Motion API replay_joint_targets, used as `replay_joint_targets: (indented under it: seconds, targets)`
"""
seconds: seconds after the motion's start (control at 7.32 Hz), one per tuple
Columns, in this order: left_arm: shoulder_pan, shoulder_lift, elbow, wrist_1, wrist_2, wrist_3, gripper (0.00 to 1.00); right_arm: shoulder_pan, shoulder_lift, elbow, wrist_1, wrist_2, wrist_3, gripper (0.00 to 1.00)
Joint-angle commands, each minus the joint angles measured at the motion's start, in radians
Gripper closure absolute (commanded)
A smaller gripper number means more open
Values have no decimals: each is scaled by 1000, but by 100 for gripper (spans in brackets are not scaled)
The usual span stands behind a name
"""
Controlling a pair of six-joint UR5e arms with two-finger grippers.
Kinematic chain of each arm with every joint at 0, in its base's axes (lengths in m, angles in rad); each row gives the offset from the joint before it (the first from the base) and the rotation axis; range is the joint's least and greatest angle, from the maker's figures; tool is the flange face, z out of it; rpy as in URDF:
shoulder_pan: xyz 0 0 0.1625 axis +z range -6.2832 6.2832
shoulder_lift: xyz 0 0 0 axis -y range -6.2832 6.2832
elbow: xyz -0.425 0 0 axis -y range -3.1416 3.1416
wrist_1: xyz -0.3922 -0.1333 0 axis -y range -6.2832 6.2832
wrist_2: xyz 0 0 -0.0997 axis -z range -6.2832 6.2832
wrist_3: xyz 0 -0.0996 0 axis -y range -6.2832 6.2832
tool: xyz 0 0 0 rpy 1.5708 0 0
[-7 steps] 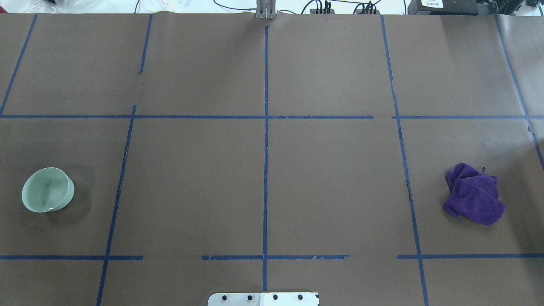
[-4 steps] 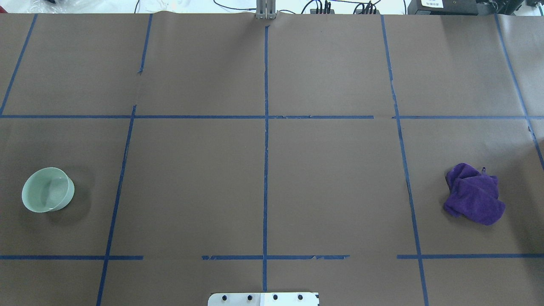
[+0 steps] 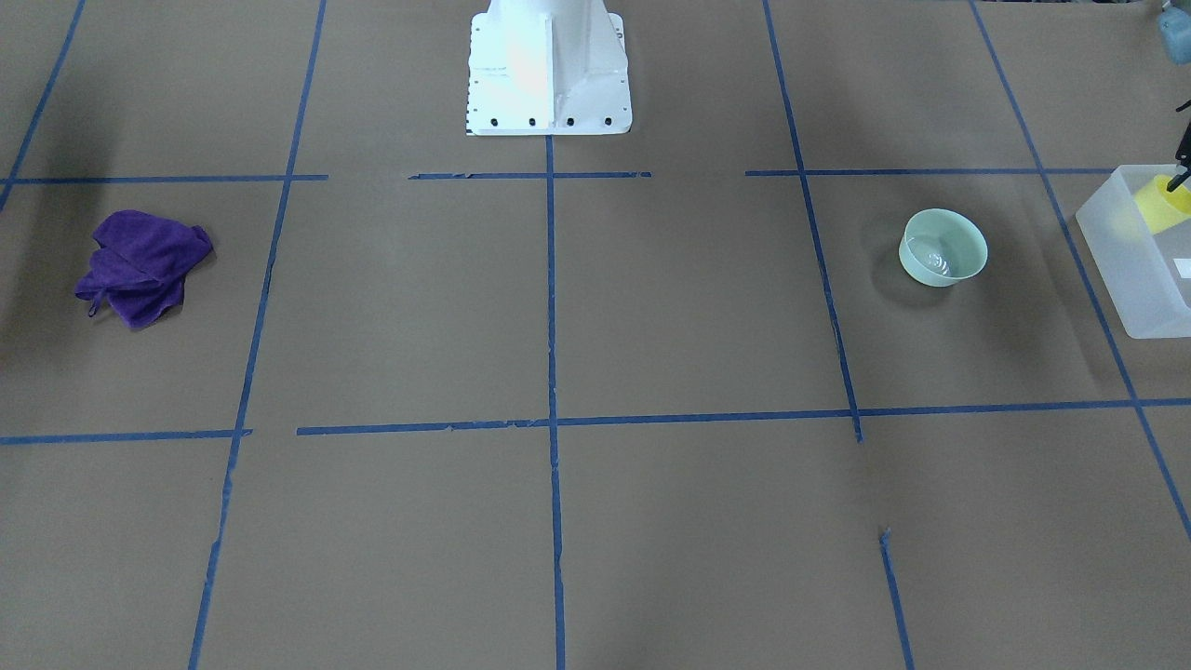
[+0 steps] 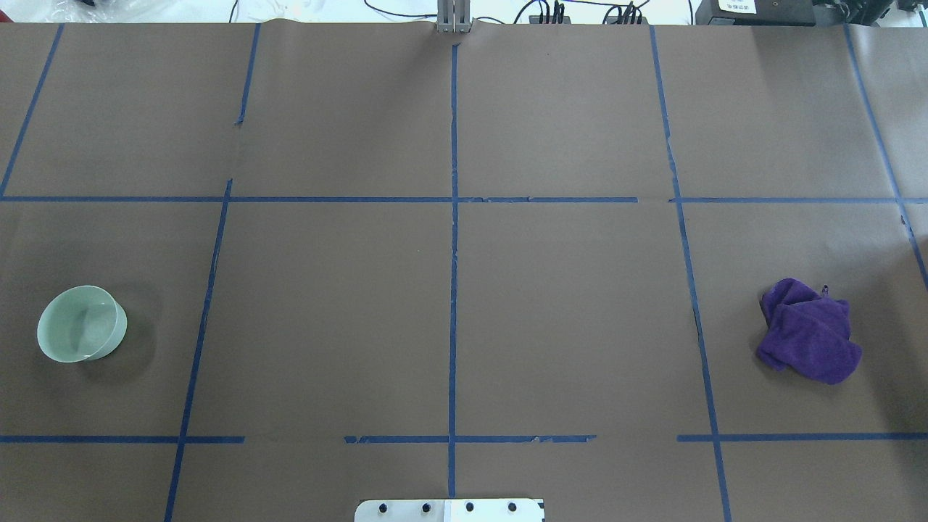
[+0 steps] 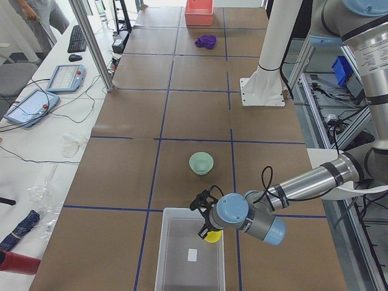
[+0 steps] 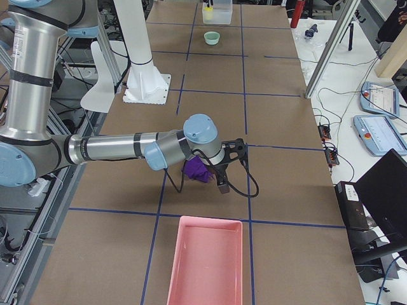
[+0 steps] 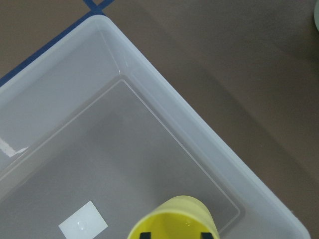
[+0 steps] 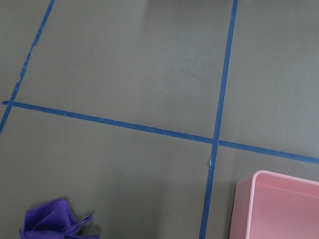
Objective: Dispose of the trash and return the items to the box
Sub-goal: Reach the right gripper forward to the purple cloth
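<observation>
Left end effector (image 7: 175,235) is letting go of the yellow cup (image 7: 174,216) over a corner of the box (image 7: 199,139) directly below it; the mint bowl (image 5: 201,162) sits on the bench (image 4: 326,290) well apart, toward the middle. Right end effector (image 6: 222,181) hangs just beside the purple cloth (image 6: 196,169); it is open.

Table stock, by count:
- 1 yellow cup (image 7: 174,221)
- 1 mint-green bowl (image 4: 81,324)
- 1 frosted white bin (image 3: 1140,288), carrying 1 white label (image 7: 83,222)
- 1 purple cloth (image 4: 808,331)
- 1 pink tray (image 6: 206,264)
- 2 robot arms: left arm (image 5: 303,185), right arm (image 6: 108,148)
- 1 white pedestal (image 3: 547,70)

Side bench:
- 2 tablet screens (image 5: 63,77)
- 1 keyboard (image 5: 77,37)
</observation>
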Motion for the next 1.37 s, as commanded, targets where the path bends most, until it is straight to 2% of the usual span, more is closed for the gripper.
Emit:
replay_joint_targets:
  seconds: [0.0, 0.14, 0.27, 0.41, 0.55, 0.82, 0.96, 1.09, 1.23]
  targets:
    - [2, -2, -3, -11, 0, -5, 48, -3, 1, 1, 0, 0, 1, 0]
    - [2, -14, -17, -34, 0, -46, 30, -9, 6, 10, 6, 2, 1, 0]
    - [2, -28, -73, -23, 6, -127, 0, -47, 4, 16, 114, -2, 36, 0]
    - [2, -64, -81, -8, 7, -172, 0, -121, 6, 22, 211, 0, 238, 0]
    - [2, -109, -88, 33, 7, -173, 0, -238, 0, 23, 319, -43, 426, 0]
    - [-1, -169, -138, 133, 7, -171, 0, -413, -40, 41, 344, -185, 475, 0]
    - [-3, -170, -152, 138, 6, -171, 0, -510, -60, 36, 389, -243, 553, 0]
    - [-6, -182, -152, 138, 6, -171, 0, -634, -68, 20, 458, -373, 649, 0]
    - [-6, -195, -151, 138, 4, -176, 0, -729, -68, -37, 503, -468, 682, 0]
